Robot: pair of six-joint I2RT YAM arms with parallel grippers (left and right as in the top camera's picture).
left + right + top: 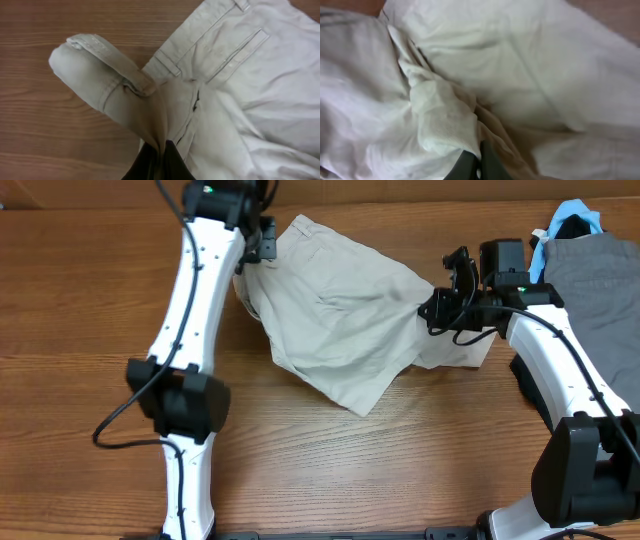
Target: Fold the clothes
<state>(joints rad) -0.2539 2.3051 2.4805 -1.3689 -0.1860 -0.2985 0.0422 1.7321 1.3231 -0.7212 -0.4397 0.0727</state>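
Observation:
The pale beige shorts [345, 315] lie crumpled across the far middle of the wooden table. My left gripper [258, 248] is shut on their far left edge; the left wrist view shows its fingers [161, 150] pinching a fold below the waistband, with a belt loop and welt pocket [235, 55] in sight. My right gripper [437, 308] is shut on the right edge of the shorts; the right wrist view shows its fingers [479, 159] clamping bunched white lining and beige cloth [440, 115].
Grey shorts [598, 290] lie at the far right edge under a light blue garment [572, 220] and next to a black one. Bare wood table [330, 470] stretches in front of the shorts between both arm bases.

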